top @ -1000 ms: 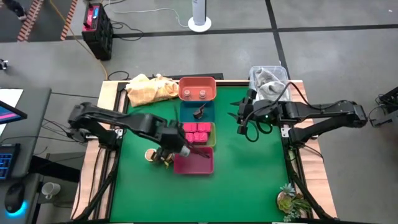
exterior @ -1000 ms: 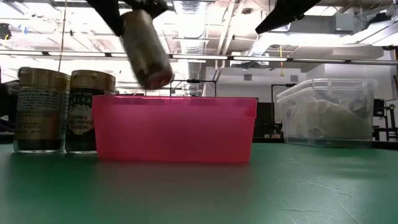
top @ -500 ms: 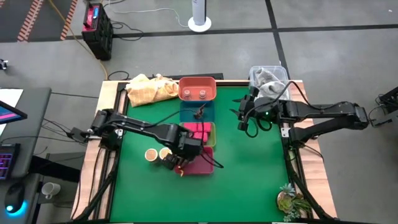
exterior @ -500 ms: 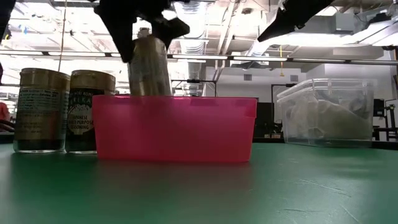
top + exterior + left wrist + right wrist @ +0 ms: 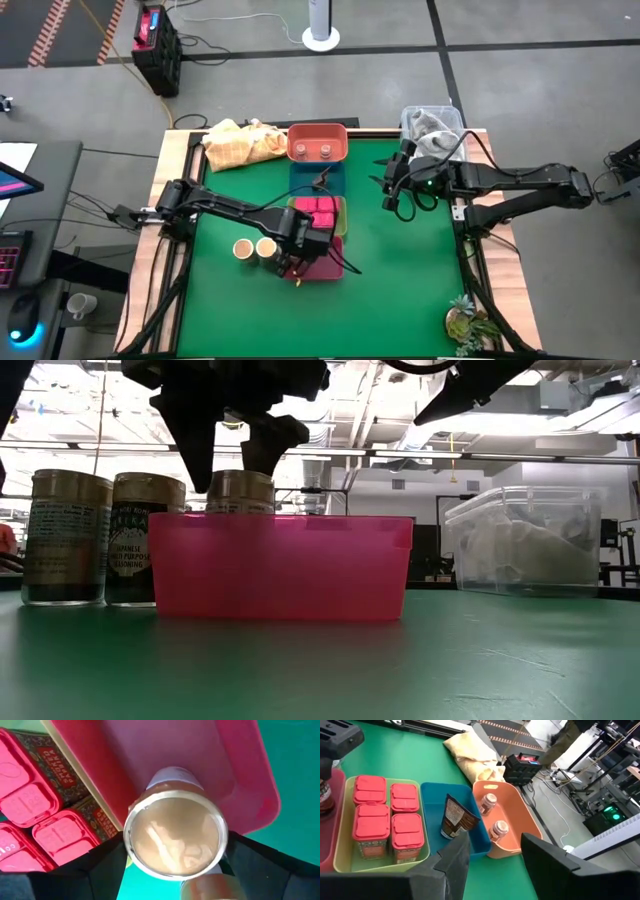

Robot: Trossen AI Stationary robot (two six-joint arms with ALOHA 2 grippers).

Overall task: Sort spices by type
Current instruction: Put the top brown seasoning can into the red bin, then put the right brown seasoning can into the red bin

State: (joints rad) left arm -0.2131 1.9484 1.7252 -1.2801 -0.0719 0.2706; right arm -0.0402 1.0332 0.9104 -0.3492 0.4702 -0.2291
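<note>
Pink tray gets its first tub

Pink plastic makes up the nearest tray [image 5: 280,570], and it sits near the middle of the green counter [image 5: 400,290]. One round tan tub [image 5: 172,837] stands upright inside it. The left gripper [image 5: 230,460] hangs right over the tub's cream top. It has let the tub go. I think the tub is there because this tray is meant to be the home for all the tubs.

Just beside the pink tray, out on the bare counter, stand a first waiting tub [image 5: 242,248] and a second waiting tub [image 5: 266,246]. They match the one in the tray, so I think they should go in next.

Behind the pink tray comes the yellow-green tray [image 5: 345,785]. Four pink blocks [image 5: 387,815] fill it, packed side by side, so that kind looks done.

Next back is the blue tray [image 5: 432,800], with one dark brown piece [image 5: 456,817] leaning in it.

Farthest is the orange tray [image 5: 520,815], which holds two small jars [image 5: 490,802].

The right gripper [image 5: 392,195] waits off to the side above the counter, near the blue tray. It is spread apart and carries nothing
</note>
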